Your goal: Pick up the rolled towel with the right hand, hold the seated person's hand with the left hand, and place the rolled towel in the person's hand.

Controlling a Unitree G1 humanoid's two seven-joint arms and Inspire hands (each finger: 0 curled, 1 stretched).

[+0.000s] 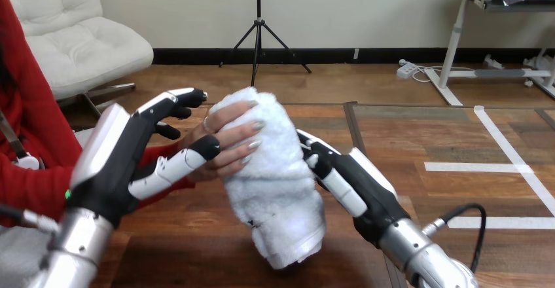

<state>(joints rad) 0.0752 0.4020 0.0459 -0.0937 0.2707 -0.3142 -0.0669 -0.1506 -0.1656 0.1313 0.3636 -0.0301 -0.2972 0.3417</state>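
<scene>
Rolled towel (278, 190) is upright, gripped on its right side by the right hand (353, 183). The person's hand (229, 141) wraps its upper left. Left of the towel, the left hand (124, 157) is open near that hand. Judgement: release slowly, only once the person's fingers close firmly.
</scene>
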